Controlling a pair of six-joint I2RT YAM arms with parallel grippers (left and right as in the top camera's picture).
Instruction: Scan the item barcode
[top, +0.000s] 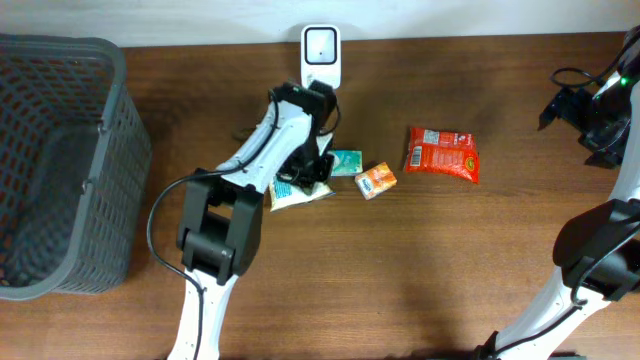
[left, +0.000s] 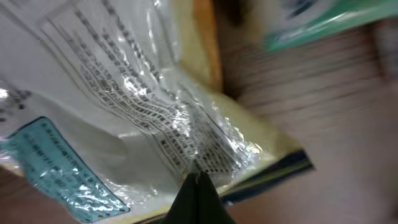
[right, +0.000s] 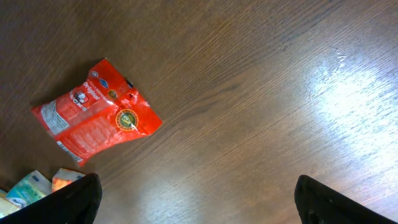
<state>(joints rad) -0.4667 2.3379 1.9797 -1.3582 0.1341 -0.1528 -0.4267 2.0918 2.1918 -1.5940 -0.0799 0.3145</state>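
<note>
Now my left gripper (left: 198, 190) is pinched shut on the packet (left: 143, 106), low over the table (print faces the wrist camera). Next I'd lift it and turn its barcode toward the scanner (top: 321, 47). Right gripper (right: 199, 202) is spread wide and idle.

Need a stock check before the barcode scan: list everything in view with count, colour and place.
basket: 1, grey, left end of the table
scanner: 1, white, back edge, centre
clear bag: 1, clear film with yellow edge and teal label, centre, under the left arm
teal packet: 1, teal, just right of the clear bag
orange packet: 1, orange, right of the teal packet
red pouch: 1, red, right of centre, apart from the others
table: 1, brown wood, under everything
left tool: 1, black, shut on the clear bag
right tool: 1, black, open, far right, holding nothing
</note>
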